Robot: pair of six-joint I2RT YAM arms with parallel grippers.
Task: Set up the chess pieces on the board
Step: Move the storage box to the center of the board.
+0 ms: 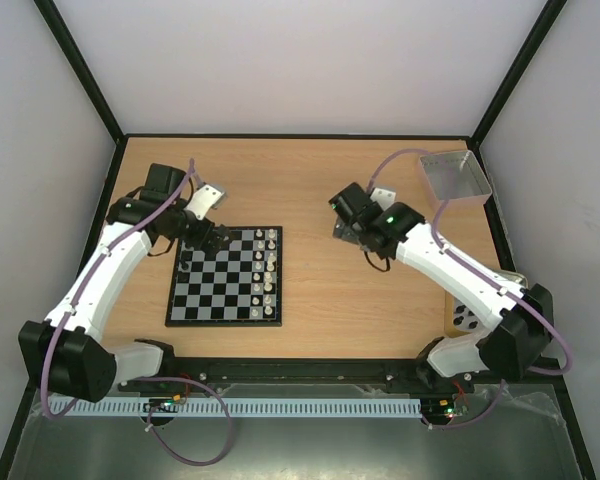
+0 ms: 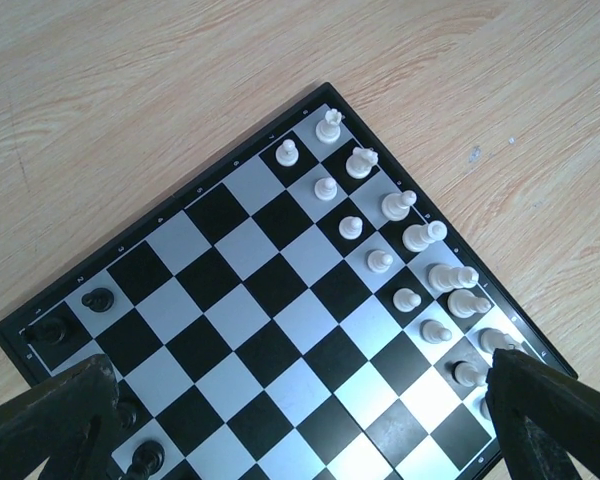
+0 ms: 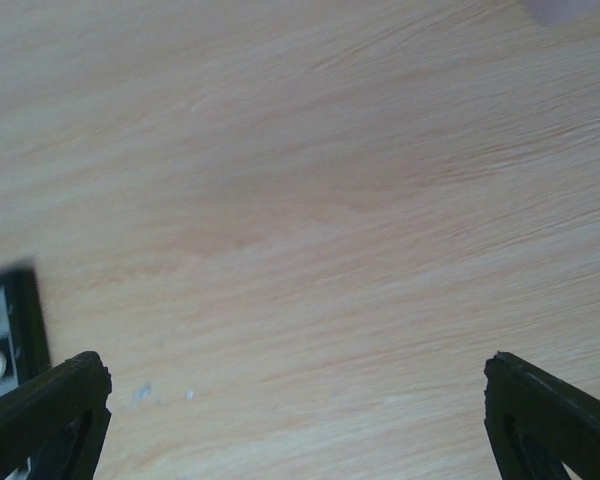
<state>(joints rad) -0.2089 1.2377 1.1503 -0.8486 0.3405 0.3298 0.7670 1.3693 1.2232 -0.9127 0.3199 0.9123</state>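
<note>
- Firstly, top view: the board lies on the surface before the left arm, with white pieces lining its right side. The left pincer hangs over its far-left corner; the right pincer is well apart.
- Left wrist: left pincer released, fingers spread, nothing between. A few black pieces stand near the board's left corner.
- Right wrist: right pincer released over the wood surface, with the board's rim at the left edge.

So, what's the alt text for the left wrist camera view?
A small chessboard lies on a wooden table, white pieces in two rows along its right edge, a few black pieces at left. The left hand's dark fingers frame the bottom corners.
</note>
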